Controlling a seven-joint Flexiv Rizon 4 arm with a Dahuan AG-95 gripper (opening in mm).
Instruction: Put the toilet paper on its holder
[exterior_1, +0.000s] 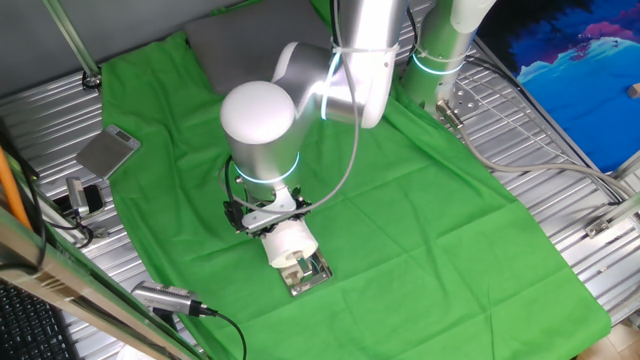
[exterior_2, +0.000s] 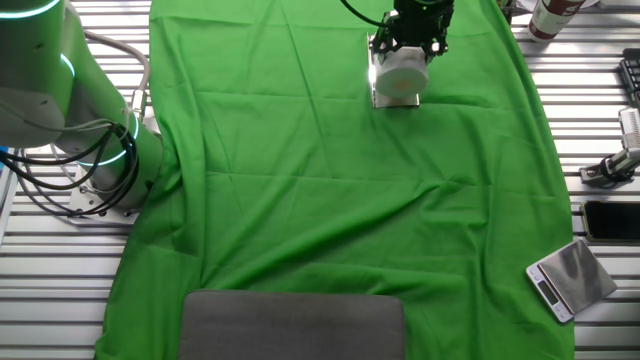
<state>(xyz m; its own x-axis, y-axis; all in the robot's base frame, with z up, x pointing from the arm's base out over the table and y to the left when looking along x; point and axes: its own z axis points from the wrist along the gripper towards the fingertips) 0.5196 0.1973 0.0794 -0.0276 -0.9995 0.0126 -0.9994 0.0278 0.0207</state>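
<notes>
Nearest me, shiny chrome rectangular holder (exterior_1: 308, 275) lies under plump white toilet paper roll (exterior_1: 286, 242); I see gripper (exterior_1: 268, 215) jaws clamping it.

Green cloth (exterior_1: 420, 200) over slatted table (exterior_1: 560, 150)

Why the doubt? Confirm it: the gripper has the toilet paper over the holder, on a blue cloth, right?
Not quite: the cloth is green, as both fixed views show. The rest holds: the gripper has the toilet paper over the holder.
</notes>
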